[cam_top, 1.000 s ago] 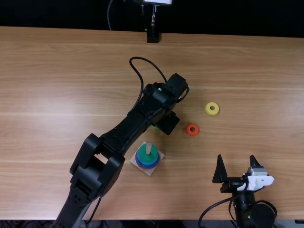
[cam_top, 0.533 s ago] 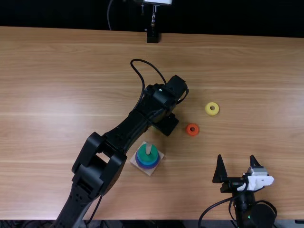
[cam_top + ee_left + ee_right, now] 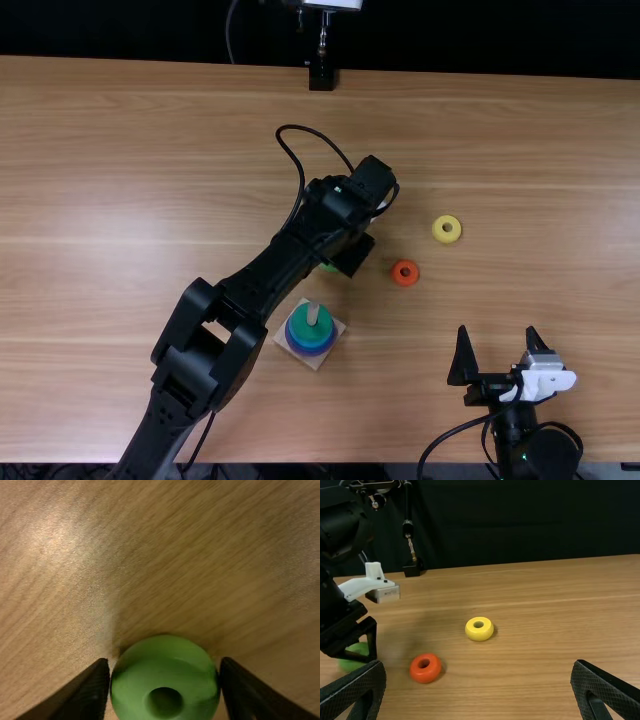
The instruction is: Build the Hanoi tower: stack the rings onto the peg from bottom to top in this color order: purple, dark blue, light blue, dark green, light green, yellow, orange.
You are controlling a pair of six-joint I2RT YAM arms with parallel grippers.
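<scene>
In the top view my left gripper (image 3: 350,256) is low over the table beyond the peg base, its fingertips mostly hidden. The left wrist view has the left gripper (image 3: 164,664) shut on the light green ring (image 3: 140,680), one finger against each side. Dark green is the top ring (image 3: 303,326) around the peg (image 3: 313,314), with blue and purple rings beneath on the square base (image 3: 318,363). The orange ring (image 3: 405,281) and yellow ring (image 3: 455,234) lie flat to the right. My right gripper (image 3: 497,332) stands open near the front edge; the right gripper (image 3: 479,666) holds nothing.
The left arm (image 3: 258,283) stretches diagonally past the left of the peg base, and its cable (image 3: 302,170) loops beyond. A black stand (image 3: 321,76) is at the table's far edge (image 3: 180,63).
The left arm has shifted slightly, its elbow a little to the right and its gripper end turning by a small amount. The right arm, the stack and the two loose rings have stayed put.
</scene>
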